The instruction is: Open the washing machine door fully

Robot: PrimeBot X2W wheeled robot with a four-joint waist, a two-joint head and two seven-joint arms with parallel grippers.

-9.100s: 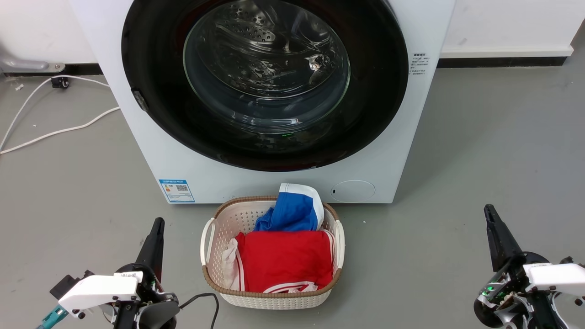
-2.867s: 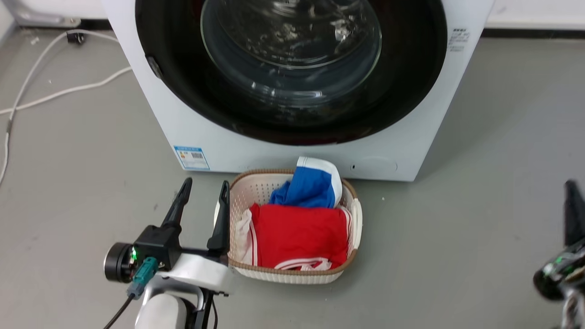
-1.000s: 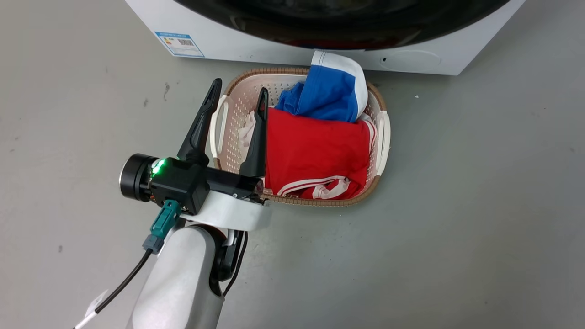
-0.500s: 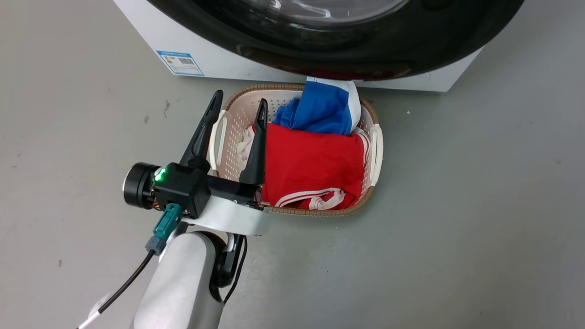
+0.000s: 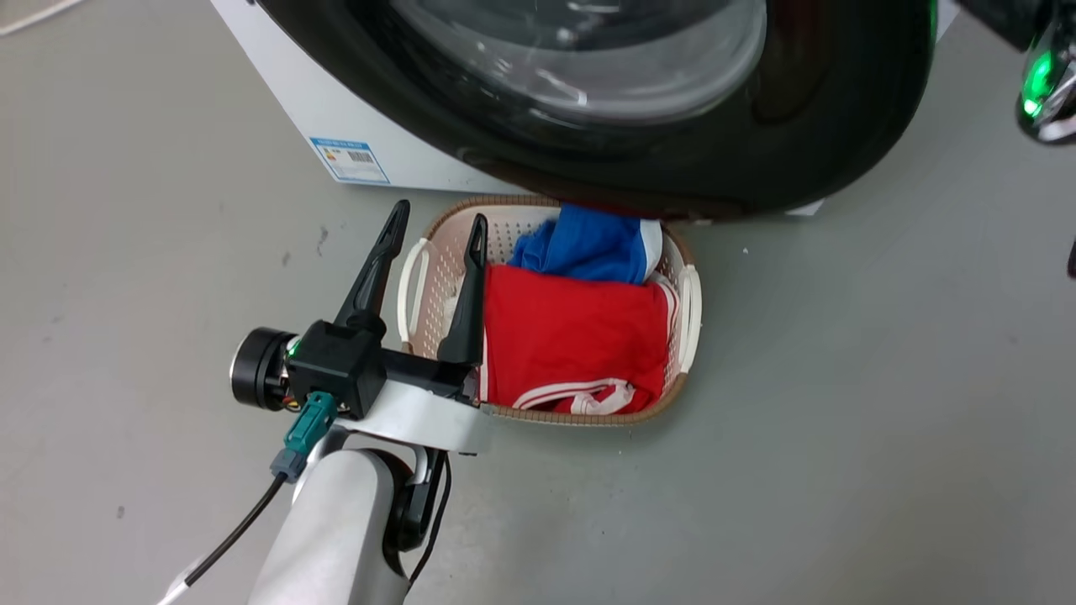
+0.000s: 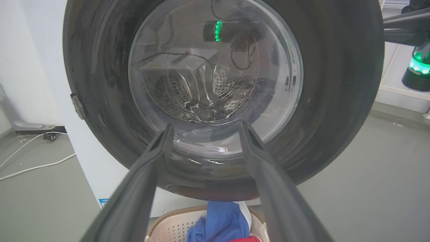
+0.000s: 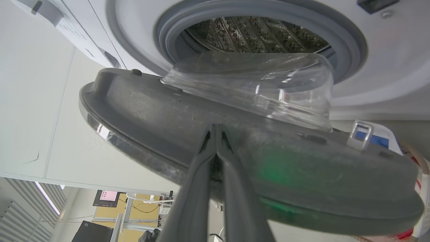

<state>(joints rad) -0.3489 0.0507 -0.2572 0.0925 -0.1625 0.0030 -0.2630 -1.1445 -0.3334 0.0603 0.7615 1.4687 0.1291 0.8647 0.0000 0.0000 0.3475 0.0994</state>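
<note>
Where the smooth grey floor (image 5: pixel 841 420) meets the white wall (image 6: pixel 20 50), a white cable (image 6: pixel 33 166) lies loose beside the white washing machine (image 5: pixel 336 109). Just before the machine a pale basket (image 5: pixel 588 418) stands on the floor, with a red garment (image 5: pixel 572 336) and a blue garment (image 5: pixel 588 248) in it.

The washing machine door (image 5: pixel 824 126) is partly open. This round disc stands upright on its edge. The side on my left is near the machine front, and the free side on my right stands away from it, so the glossy black face looks toward me and a little to my left. In the head view its lower edge covers the far rim of the basket. Its clear glass bowl (image 7: pixel 255 84) bulges back toward the drum (image 7: pixel 252 33), with a gap between.

My right pincer (image 7: pixel 215 127) has its fingers pressed together, with the tips against the grey inner side of the door. My left pincer (image 5: pixel 440 213) is spread apart, holding nothing, over the left rim of the basket.
</note>
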